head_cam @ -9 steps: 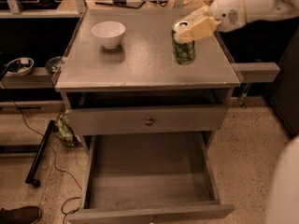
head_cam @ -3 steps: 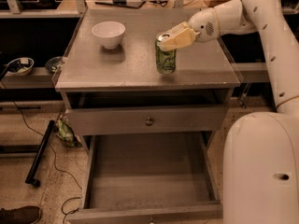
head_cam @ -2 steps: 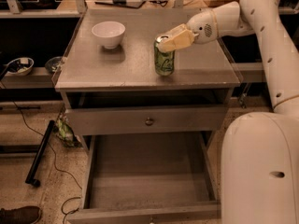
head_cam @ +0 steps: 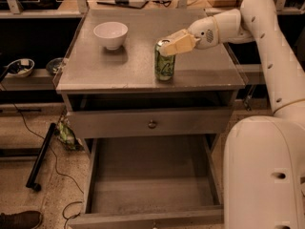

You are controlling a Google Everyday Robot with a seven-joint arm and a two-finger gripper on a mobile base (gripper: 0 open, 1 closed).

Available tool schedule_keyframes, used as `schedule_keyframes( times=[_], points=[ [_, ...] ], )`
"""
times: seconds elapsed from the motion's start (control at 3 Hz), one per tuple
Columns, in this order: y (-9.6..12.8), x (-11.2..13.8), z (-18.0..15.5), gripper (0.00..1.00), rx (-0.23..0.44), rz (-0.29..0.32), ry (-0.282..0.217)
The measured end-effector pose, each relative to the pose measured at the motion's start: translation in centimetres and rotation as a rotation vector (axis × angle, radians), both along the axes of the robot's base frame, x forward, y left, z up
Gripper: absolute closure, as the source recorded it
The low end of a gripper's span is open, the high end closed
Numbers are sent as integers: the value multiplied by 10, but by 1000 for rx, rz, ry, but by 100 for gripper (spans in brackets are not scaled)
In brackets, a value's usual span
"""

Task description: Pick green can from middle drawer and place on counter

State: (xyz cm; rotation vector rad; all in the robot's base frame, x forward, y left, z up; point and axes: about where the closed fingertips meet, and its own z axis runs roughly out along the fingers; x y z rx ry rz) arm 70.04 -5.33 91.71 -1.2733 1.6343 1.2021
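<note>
One green can (head_cam: 164, 63) stands on the counter (head_cam: 119, 73). One white bowl (head_cam: 110, 34) sits left of it, one gripper (head_cam: 167, 48) at its top, grip unclear. One middle drawer (head_cam: 152, 175) lies open below.

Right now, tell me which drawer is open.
The lower drawer, pulled out with its floor showing; the upper drawer, with the knob, is shut. The gripper is at the can on the counter.
</note>
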Motion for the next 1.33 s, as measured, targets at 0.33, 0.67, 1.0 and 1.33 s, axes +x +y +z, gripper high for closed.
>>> schedule_keyframes(
  times=[0.33, 0.67, 1.0, 1.33],
  points=[
    [2, 0, -4, 100, 16, 9, 11],
    [4, 0, -8, 100, 29, 16, 18],
    [4, 0, -8, 81, 29, 16, 18],
    [4, 0, -8, 58, 29, 16, 18]
  ],
)
